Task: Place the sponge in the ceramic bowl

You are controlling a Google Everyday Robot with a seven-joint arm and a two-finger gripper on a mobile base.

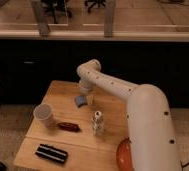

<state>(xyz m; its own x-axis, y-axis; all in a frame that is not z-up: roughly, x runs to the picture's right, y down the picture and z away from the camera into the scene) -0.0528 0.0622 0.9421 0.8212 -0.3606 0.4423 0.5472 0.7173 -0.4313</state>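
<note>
Dark cabinets back a pale wooden table (pixel 58 92), and the white arm's gripper (pixel 84 96) hangs near the far edge, right over the small blue-grey sponge (pixel 80 102). Its jaws are spread wide, and the sponge lies flat on the wood, gripped by nothing. At the near right corner, the orange-red ceramic bowl (pixel 123 155) peeks out from behind the arm. Watch the small clear bottle (pixel 97 123) standing mid-table, between sponge and bowl: a low carry could topple it. A soft pad could also squeeze out of a shallow pinch, or land on the rim.
</note>
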